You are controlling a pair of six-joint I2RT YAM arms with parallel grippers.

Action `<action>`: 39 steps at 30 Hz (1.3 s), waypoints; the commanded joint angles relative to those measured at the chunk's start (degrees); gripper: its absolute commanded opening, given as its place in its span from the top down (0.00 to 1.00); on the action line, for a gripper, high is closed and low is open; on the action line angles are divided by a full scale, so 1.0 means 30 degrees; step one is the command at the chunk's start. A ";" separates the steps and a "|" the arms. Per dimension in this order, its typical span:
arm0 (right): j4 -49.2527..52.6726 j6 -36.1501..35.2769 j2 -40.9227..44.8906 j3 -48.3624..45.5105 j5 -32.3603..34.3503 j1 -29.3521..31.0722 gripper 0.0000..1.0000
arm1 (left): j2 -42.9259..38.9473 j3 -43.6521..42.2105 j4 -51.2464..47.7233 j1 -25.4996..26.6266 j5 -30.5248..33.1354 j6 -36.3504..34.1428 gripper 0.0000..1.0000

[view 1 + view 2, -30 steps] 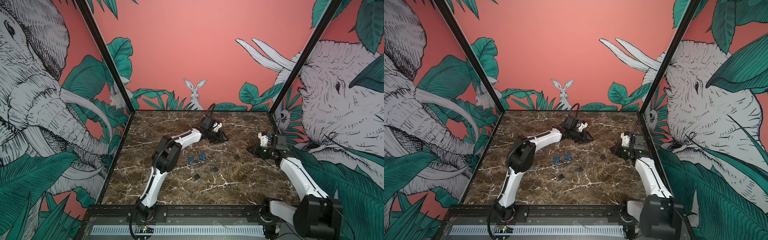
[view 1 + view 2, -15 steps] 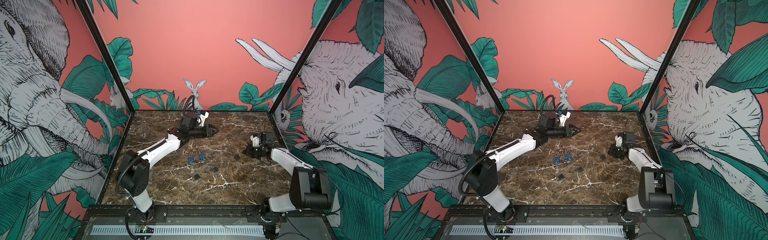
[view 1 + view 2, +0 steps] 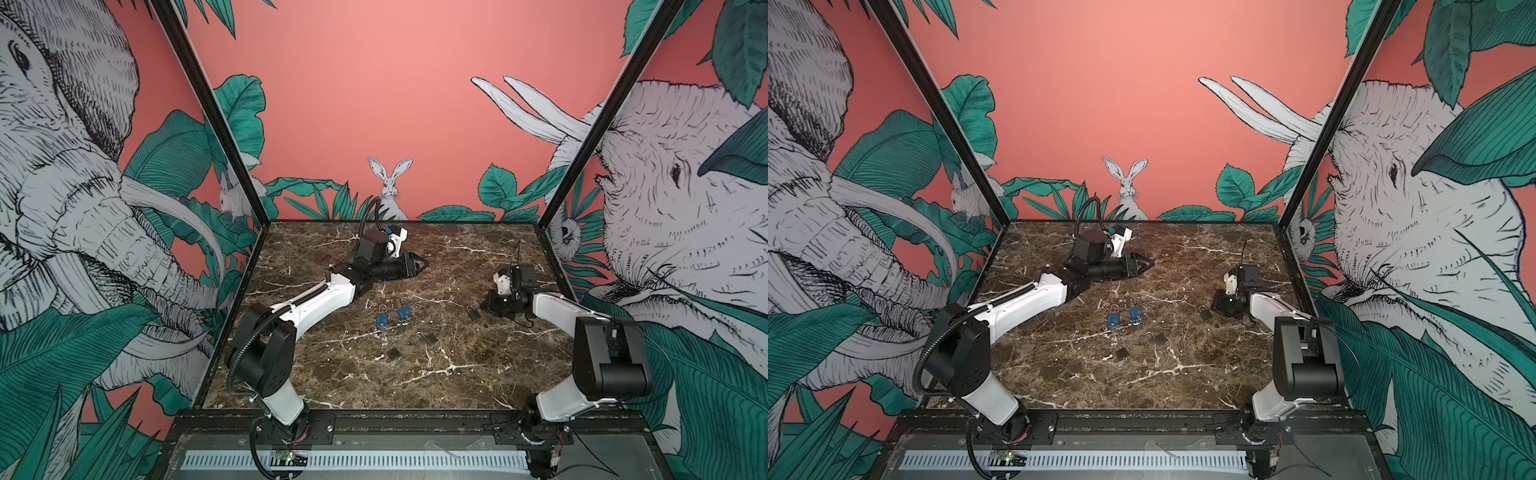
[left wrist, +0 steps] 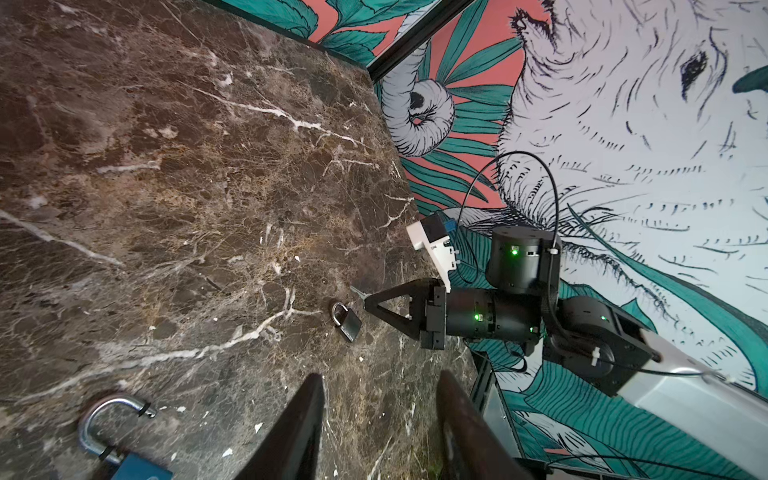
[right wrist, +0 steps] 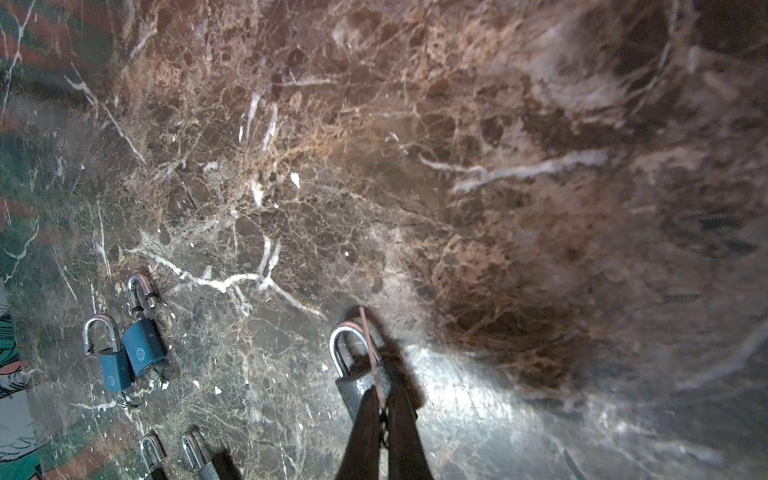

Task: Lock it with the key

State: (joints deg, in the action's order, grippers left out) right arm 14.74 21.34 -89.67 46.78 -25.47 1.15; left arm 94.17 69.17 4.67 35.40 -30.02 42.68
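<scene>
A brown marble table is shown from above, enclosed by walls painted with elephants, leaves and a rabbit. Two blue padlocks are laid side by side near the table's middle; in the left wrist view the shackle of one is seen sprung open. To the right of the blue padlocks, well apart from them, a grey padlock is laid flat. The right gripper is held low just beside the grey padlock, its fingers pressed together on a small silver key. In the right wrist view the key is seen poised over the grey padlock's body, though whether the two touch cannot be told. Beyond the blue padlocks, toward the back wall, the left gripper is held high over the marble, its fingers spread partway with nothing between them. In front of the blue padlocks, two further dark padlocks are laid on the marble.
</scene>
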 commanded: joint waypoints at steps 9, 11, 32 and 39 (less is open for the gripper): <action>-0.0681 0.0177 -0.0549 -0.0122 0.0376 0.0203 1.00 | -0.0678 -0.0344 0.0730 -0.0168 0.0105 0.0301 0.53; -0.0678 0.0158 -0.0550 -0.0184 0.0426 0.0232 1.00 | -0.0658 -0.0380 0.0757 -0.0196 0.0104 0.0331 0.53; -0.0099 0.0262 -0.0144 -0.0389 0.0856 0.0409 0.80 | -0.0777 -0.0781 0.1271 -0.0336 0.0075 0.0683 0.54; 0.1509 -0.0045 0.1723 0.0050 0.1715 0.0668 0.79 | -0.1136 -0.0956 0.1250 -0.0366 0.0162 0.0607 0.54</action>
State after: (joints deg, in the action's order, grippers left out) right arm 16.51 22.02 -87.81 45.39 -22.37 2.46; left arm 94.04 67.53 7.16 34.65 -29.67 44.23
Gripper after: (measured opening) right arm 0.204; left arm 0.462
